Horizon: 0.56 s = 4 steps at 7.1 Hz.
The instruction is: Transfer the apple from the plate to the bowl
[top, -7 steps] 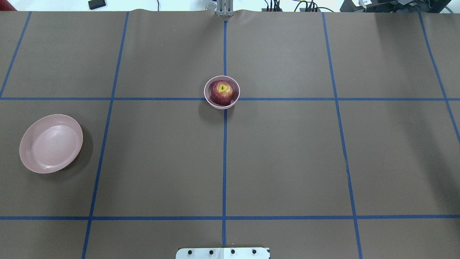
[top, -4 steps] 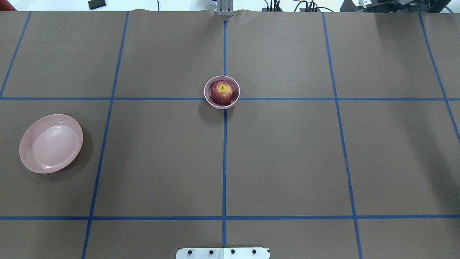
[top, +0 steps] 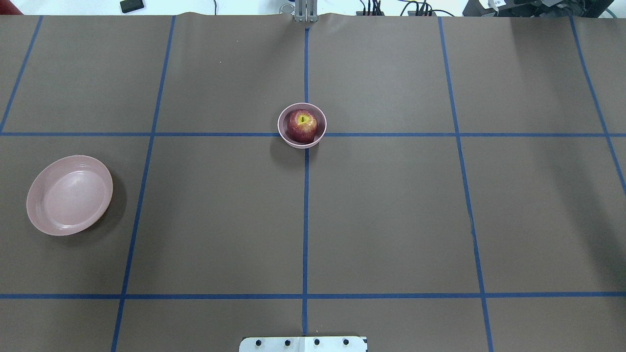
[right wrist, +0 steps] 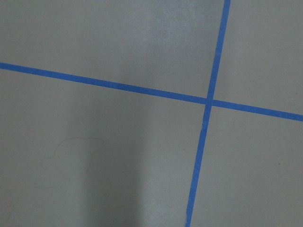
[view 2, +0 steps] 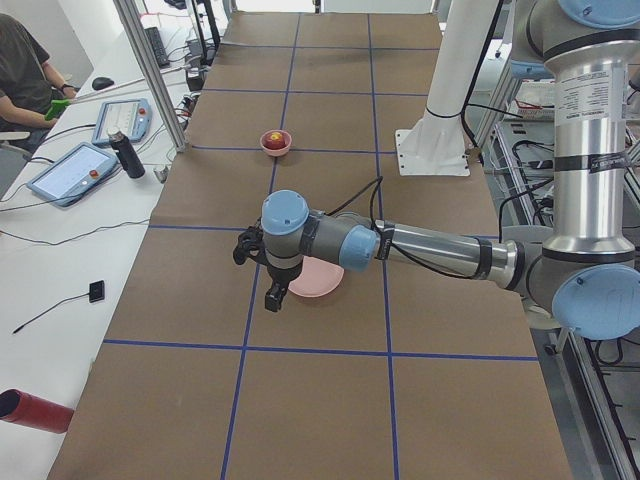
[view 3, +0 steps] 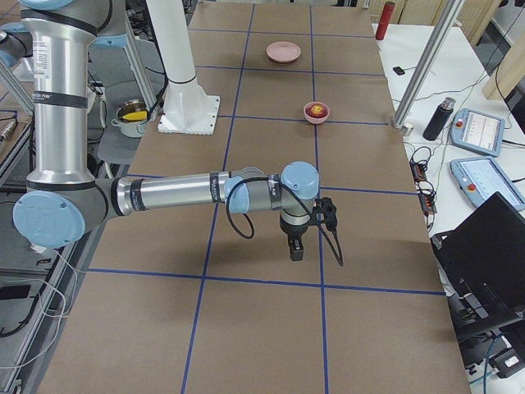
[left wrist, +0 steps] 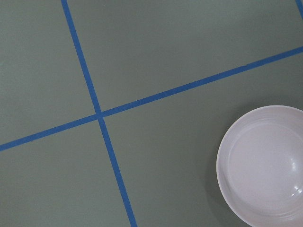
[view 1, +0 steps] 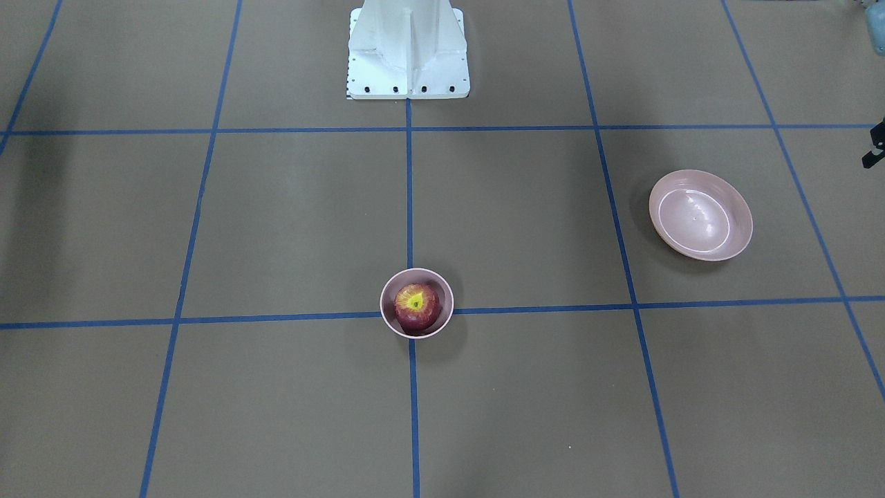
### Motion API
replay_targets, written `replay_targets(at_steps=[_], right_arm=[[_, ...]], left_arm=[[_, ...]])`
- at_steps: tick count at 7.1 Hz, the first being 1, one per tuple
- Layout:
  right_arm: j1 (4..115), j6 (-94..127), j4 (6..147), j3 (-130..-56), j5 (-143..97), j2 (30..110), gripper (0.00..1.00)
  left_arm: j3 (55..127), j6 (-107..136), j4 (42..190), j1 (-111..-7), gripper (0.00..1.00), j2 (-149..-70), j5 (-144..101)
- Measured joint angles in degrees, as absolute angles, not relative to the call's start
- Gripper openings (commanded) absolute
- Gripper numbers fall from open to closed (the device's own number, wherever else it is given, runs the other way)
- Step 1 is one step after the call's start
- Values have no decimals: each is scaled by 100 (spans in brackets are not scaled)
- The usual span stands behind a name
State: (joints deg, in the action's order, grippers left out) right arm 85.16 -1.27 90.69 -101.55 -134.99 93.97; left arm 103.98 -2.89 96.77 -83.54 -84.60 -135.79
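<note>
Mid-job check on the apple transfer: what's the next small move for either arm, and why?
Probably none: I'd stop here and log it as done. The apple sits inside the bowl with its stem dimple up, and the plate is empty. The left gripper and the right gripper both hang far from the bowl, so nothing looks likely to disturb it.

The apple (top: 301, 125) sits in the bowl (top: 284, 134), plate (top: 69, 195) bare

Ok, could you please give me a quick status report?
Left gripper near plate, right gripper over table; open or shut unclear. Apple in bowl, plate empty. Nothing obstructing seen.
</note>
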Motion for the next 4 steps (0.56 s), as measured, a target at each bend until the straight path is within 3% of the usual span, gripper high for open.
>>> replay_targets(at_steps=[4], right_arm=[[8517,-123,9084,-10131,-13517,9429,100]], left_arm=[[10339,-294,9710,-8347,98,-8479,-13579]])
